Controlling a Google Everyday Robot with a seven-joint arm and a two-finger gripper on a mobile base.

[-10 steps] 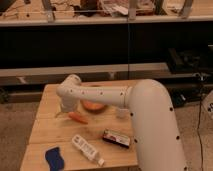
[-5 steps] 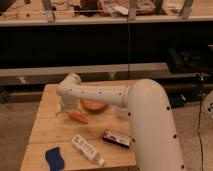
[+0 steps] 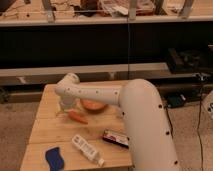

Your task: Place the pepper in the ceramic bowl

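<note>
The pepper (image 3: 77, 117), small, orange and tapered, lies on the wooden table (image 3: 50, 130) left of centre. The ceramic bowl (image 3: 94, 105), orange-brown, stands just behind and to the right of it, and my white arm hides part of it. My arm reaches in from the lower right across the table. The gripper (image 3: 64, 106) hangs down at the arm's left end, just left of and behind the pepper's thick end. I cannot tell whether it touches the pepper.
A clear plastic bottle (image 3: 87, 149) lies near the front of the table. A blue object (image 3: 54, 159) sits at the front left corner. A dark flat packet (image 3: 115, 138) lies to the right by my arm. Dark shelving stands behind the table.
</note>
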